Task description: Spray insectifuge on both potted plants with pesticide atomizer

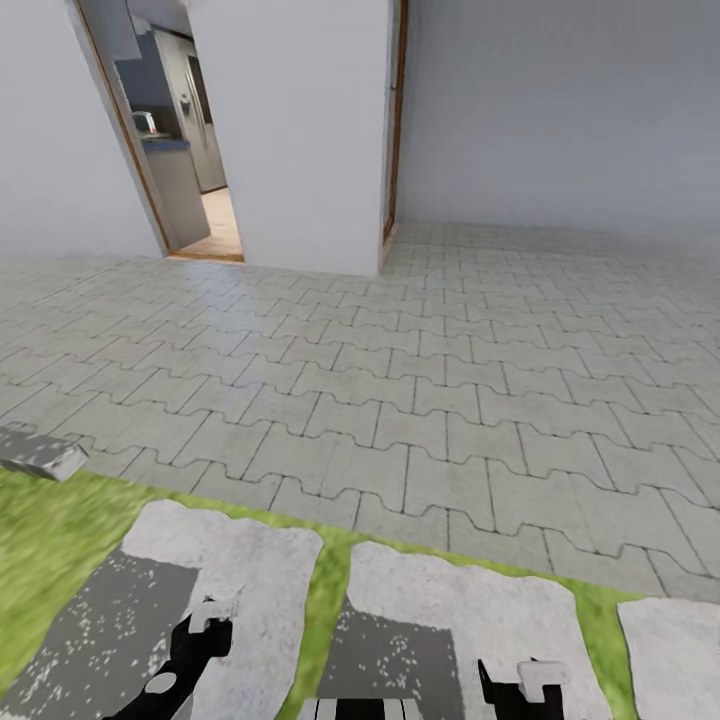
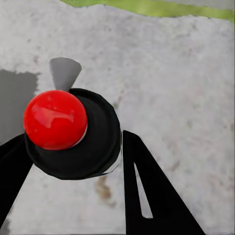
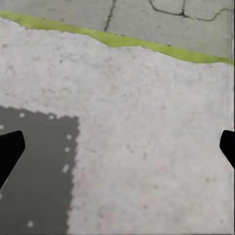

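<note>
Atomizer (image 2: 73,134) wedged between the left gripper (image 2: 68,161) fingers (image 2: 152,191), clamped on its round black body, red ball on top. Held low over a pale stone slab (image 2: 171,83), grass strip (image 2: 161,7) beyond the slab. Right gripper (image 3: 117,144) spread wide, nothing between the tips, above another slab (image 3: 147,147). Head view adds, past the slabs, interlocking pavers (image 1: 420,380), white walls (image 1: 300,130) and a doorway (image 1: 175,130) into a kitchen; atomizer too small to make out there.
</note>
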